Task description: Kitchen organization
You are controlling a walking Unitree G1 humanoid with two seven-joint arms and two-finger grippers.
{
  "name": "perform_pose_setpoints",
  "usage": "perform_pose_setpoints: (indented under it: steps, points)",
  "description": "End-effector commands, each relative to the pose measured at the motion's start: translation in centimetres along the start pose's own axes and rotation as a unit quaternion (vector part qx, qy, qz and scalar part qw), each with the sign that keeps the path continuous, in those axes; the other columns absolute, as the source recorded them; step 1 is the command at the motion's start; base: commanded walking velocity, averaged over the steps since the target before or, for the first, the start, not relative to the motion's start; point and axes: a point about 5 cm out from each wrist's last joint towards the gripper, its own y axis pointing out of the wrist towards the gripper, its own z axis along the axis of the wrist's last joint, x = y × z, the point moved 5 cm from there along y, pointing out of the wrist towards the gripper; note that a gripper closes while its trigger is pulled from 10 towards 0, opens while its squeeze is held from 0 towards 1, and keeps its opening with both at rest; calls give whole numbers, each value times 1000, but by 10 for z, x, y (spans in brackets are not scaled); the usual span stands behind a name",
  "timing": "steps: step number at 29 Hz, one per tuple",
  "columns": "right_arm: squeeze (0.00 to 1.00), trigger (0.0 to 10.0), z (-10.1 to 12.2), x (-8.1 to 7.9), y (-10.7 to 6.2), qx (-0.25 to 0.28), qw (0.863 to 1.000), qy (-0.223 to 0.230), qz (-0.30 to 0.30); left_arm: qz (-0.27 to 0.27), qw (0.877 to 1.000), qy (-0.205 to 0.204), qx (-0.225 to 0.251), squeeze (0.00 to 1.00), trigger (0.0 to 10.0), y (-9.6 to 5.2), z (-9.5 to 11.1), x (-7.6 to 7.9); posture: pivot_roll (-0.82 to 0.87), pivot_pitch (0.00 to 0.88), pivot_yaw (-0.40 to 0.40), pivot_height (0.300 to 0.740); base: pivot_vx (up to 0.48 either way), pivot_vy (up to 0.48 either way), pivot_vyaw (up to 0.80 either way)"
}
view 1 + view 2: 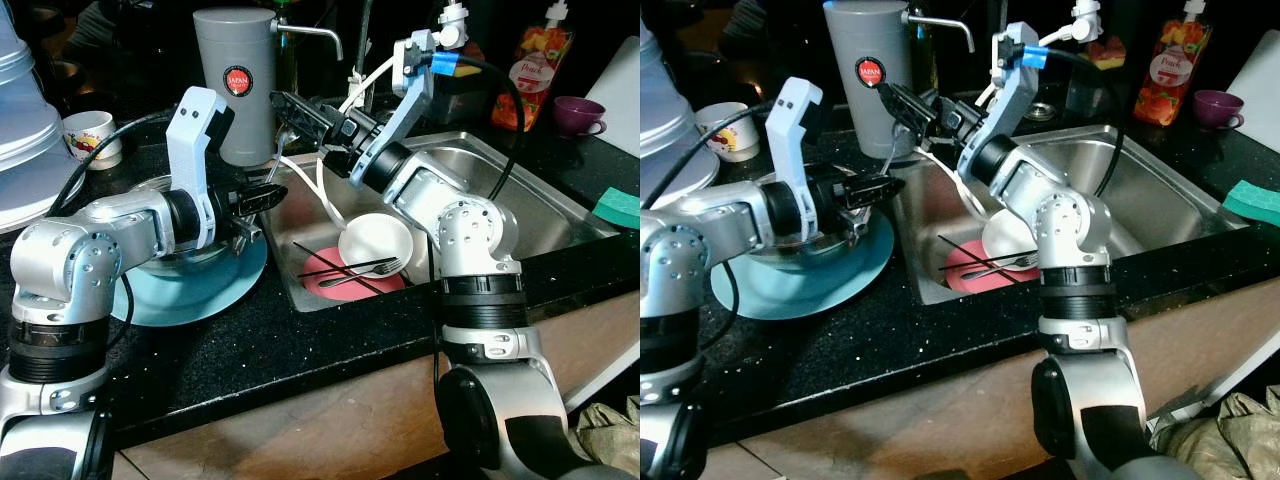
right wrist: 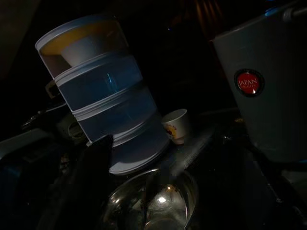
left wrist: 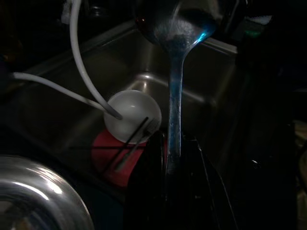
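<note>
While my left gripper [image 3: 175, 165] jaws clench the shiny steel spoon [image 3: 176, 57] by its handle above the sink [image 1: 540, 190], it feels light, stiff, slippery; right gripper [image 1: 902, 105] jaws I cannot tell.

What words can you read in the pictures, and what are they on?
"JAPAN": on the round red sticker of the grey canister.
"Peach", blurred and uncertain: on the orange pouch behind the sink.
Small print under "JAPAN": too small to read.
Picture on the little cup: no readable words.
</note>
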Motion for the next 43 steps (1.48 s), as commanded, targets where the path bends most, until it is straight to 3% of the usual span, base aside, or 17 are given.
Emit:
perform_pose_setpoints:
  steps: [1,3,5,16,25,27,28,29,30,31,32,33,34,43]
  points:
    - [0,0,-2,-2,-1,0,1000,7,1,5,1000,30,5,0,0,-1,3,0,52,83,1,740,0,0,0]
    - [0,0,-4,0,-1,-3,1000,9,-5,19,997,73,-2,0,0,-1,3,-3,52,83,1,740,0,0,0]
    - [0,0,-6,1,-1,-5,1000,11,-9,20,996,87,-7,0,0,-1,1,-4,53,84,0,740,0,0,0]
    - [0,0,-8,-1,1,0,999,31,-8,-10,996,87,-10,0,0,1,-5,7,53,85,2,740,0,0,0]
    - [0,0,-4,-2,1,3,999,42,-2,-7,995,95,-8,0,0,1,-6,6,52,85,0,740,0,0,0]
    - [0,0,-5,-2,1,3,999,43,-2,-9,995,95,-9,35,0,1,-6,6,53,79,0,740,0,0,0]
    - [0,0,-4,-3,1,3,999,45,-1,-9,995,96,-8,176,0,1,-6,6,53,79,0,740,0,0,0]
    - [0,0,-4,-3,0,3,999,46,-1,-9,995,96,-8,176,0,1,-6,6,53,79,0,740,0,0,0]
    - [0,0,-4,-2,0,4,999,47,-1,-10,995,97,-8,310,0,1,-5,6,53,75,0,740,0,0,0]
    - [0,0,-4,-2,0,4,999,48,-1,-4,995,99,-9,647,1176,2,-5,4,53,74,0,740,0,0,0]
    - [0,0,-4,-2,0,4,999,48,-2,1,995,100,-10,851,4863,2,-4,3,52,71,0,740,0,0,0]
    - [0,0,-4,-2,0,4,999,48,-2,1,995,100,-10,851,4863,2,-4,3,52,71,0,740,0,0,0]
    - [0,0,-3,-2,-1,5,999,49,-2,-2,995,95,-6,1000,10000,2,-4,3,52,71,1,740,0,0,0]
    - [0,0,8,7,-3,24,997,72,-13,-3,996,90,1,1000,10000,2,0,3,53,65,0,740,0,0,0]
